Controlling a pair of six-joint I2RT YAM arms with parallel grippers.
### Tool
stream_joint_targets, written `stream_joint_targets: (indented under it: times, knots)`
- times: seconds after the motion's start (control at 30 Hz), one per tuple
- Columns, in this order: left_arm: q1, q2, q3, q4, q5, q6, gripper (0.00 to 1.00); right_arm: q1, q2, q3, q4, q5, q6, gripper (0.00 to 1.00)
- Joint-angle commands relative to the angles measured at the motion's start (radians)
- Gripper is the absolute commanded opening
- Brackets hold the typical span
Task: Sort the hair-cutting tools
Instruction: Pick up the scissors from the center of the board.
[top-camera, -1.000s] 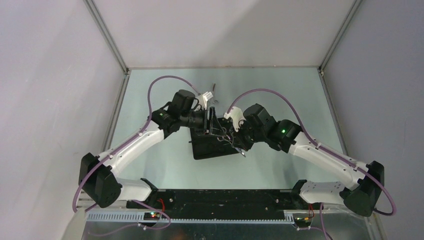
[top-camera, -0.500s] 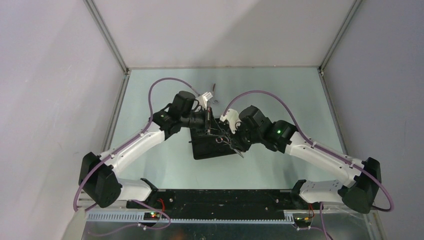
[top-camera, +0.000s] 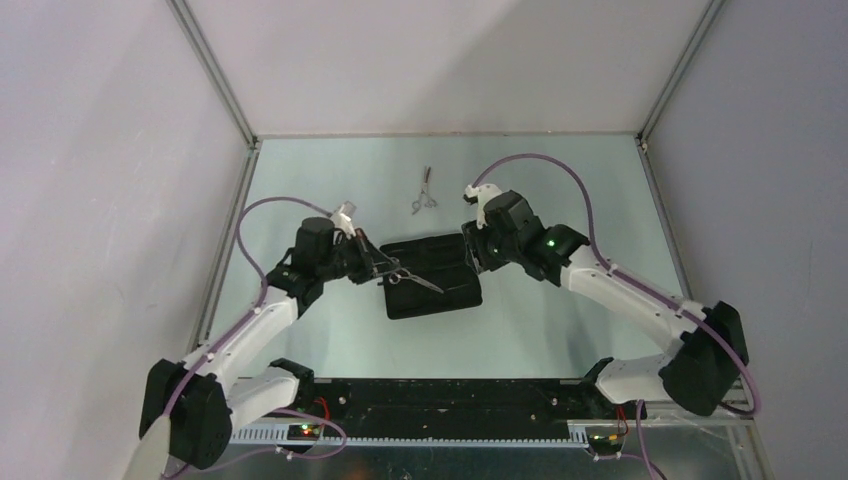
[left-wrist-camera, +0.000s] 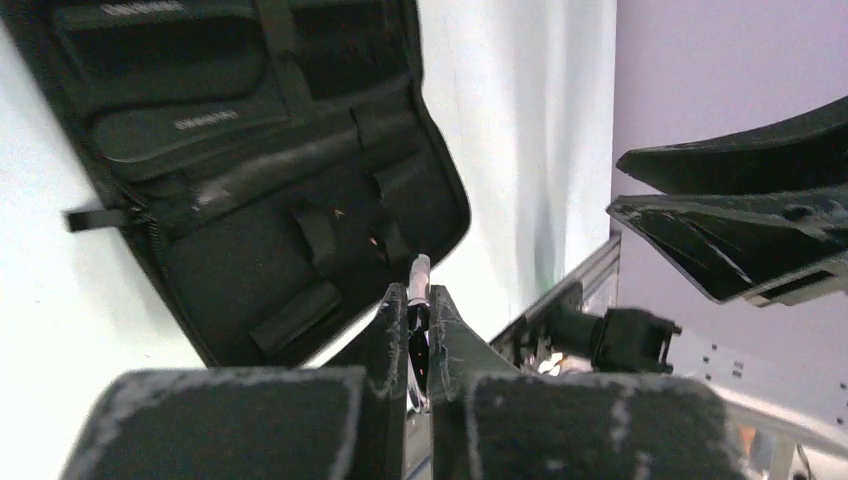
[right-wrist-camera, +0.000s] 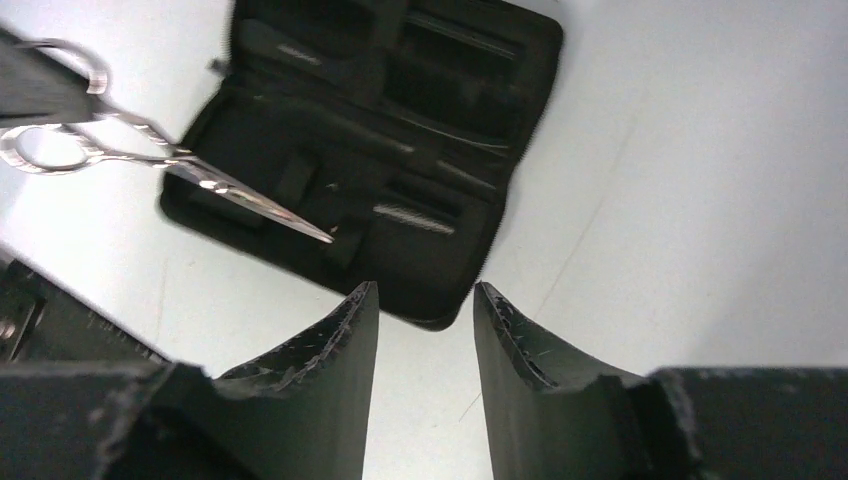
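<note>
Scissors held over the open case
The left gripper is clamped on the scissors above the case; the right gripper, parted and empty, hovers at the case's right edge.

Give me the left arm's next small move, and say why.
Probably draw the silver ring-handled metal scissors a little left, still held at the open black fabric case's left edge, so the right gripper can work at the case. The left gripper is shut on them above the case's left edge; the right gripper is open.
</note>
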Motion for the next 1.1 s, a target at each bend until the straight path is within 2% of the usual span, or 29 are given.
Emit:
stream_joint_targets:
  times: [0.0, 0.17, 0.5, 0.73, 0.9, 1.07]
  knots:
    - [0.075, -0.057, -0.074, 0.218, -0.062, -0.062, 0.0, -0.027, 0.09, -0.003, 0.049, 0.14, 0.14, 0.42]
    - [0.118, -0.059, -0.142, 0.328, -0.115, -0.096, 0.0, -0.075, 0.204, -0.004, 0.005, 0.134, 0.255, 0.38]
    - [0.159, -0.063, -0.273, 0.39, -0.141, -0.117, 0.0, -0.06, 0.314, -0.041, 0.021, 0.076, 0.325, 0.32]
    - [0.195, -0.091, -0.318, 0.385, -0.132, -0.126, 0.0, -0.062, 0.353, -0.113, 0.026, 0.036, 0.333, 0.18]
    - [0.201, -0.109, -0.326, 0.351, -0.123, -0.117, 0.0, -0.066, 0.368, -0.141, 0.02, 0.018, 0.315, 0.0]
    - [0.209, -0.133, -0.349, 0.309, -0.117, -0.11, 0.0, -0.076, 0.396, -0.141, 0.014, 0.008, 0.307, 0.0]
